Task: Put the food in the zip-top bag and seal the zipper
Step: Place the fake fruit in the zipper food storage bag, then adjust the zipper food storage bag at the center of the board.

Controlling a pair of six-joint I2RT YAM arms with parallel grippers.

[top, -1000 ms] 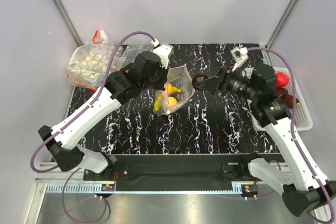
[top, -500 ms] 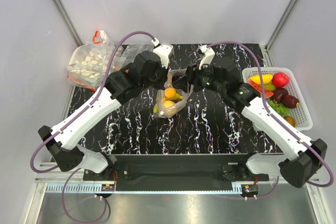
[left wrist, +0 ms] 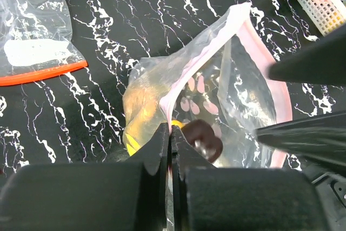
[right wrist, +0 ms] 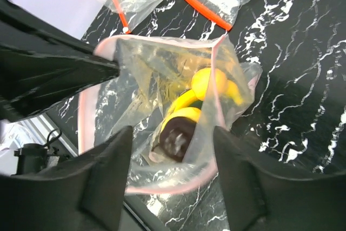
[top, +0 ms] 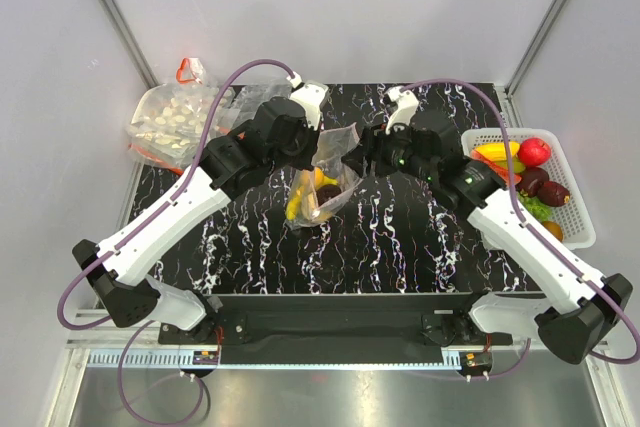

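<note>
We are backing our right gripper (top: 366, 144) off, spread and empty, the dark purple toy (left wrist: 204, 138) now bagged, while our left gripper (left wrist: 171, 133) is pinching the floppy zip-top bag (left wrist: 243, 85) by its likely stiffer zipper (left wrist: 201, 57).

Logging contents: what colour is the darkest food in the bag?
The darkest food is glossy purple-brown; right wrist view.

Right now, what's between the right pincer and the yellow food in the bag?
In the right wrist view, the right pincer hangs open over the open zip-top bag; only a dark purple toy lies between, resting on the yellow food.
</note>
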